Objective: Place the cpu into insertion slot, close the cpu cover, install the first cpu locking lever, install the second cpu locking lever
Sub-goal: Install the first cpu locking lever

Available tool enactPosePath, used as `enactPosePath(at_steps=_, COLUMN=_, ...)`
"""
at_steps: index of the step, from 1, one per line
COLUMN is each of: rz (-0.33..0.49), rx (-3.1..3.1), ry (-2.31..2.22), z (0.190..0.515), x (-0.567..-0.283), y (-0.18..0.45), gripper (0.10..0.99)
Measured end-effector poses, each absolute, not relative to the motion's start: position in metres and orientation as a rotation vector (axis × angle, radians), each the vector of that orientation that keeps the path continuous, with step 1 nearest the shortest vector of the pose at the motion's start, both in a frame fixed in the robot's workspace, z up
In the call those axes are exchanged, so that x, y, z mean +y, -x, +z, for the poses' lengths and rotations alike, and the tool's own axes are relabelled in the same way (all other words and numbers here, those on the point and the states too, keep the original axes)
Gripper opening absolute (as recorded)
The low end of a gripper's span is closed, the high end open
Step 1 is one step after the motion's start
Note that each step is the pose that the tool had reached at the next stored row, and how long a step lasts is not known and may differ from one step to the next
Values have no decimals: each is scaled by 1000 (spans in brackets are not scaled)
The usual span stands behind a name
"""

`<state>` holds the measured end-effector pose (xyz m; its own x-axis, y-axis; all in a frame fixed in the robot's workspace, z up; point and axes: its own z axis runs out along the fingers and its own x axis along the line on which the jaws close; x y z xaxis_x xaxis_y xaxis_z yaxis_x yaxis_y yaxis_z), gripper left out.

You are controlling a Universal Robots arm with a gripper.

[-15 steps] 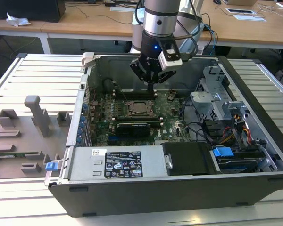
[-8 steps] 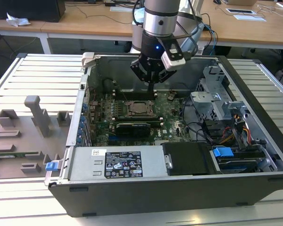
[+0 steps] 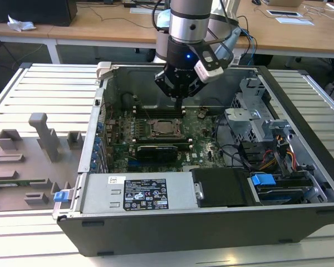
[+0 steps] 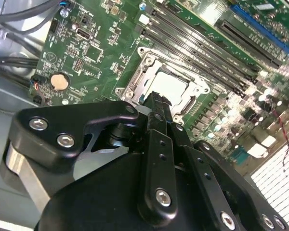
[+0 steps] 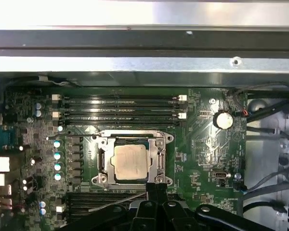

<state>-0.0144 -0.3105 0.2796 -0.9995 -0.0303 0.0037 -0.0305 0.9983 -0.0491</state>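
Currently silvery square cpu (image 5: pixel 130 162) is sitting under lowered metal-frame cpu cover (image 5: pixel 135 136); black gripper (image 5: pixel 152 185), pinched empty, is hovering beside; latching seemingly pending.

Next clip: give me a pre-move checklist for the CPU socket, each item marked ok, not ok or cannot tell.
1. cpu seated flat in the slot: ok.
2. cover down around the cpu: ok.
3. Cover locked down: cannot tell.
4. gripper at the slot's edge, fingers together: ok.
5. Nothing held between the fingers: ok.
6. cables lying clear of the slot: ok.
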Motion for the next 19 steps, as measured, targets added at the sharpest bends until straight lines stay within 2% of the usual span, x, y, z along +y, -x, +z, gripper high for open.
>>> enactPosePath(at_steps=19, rz=77, rx=-3110, ry=-461, z=280, x=-310, y=14, gripper=106)
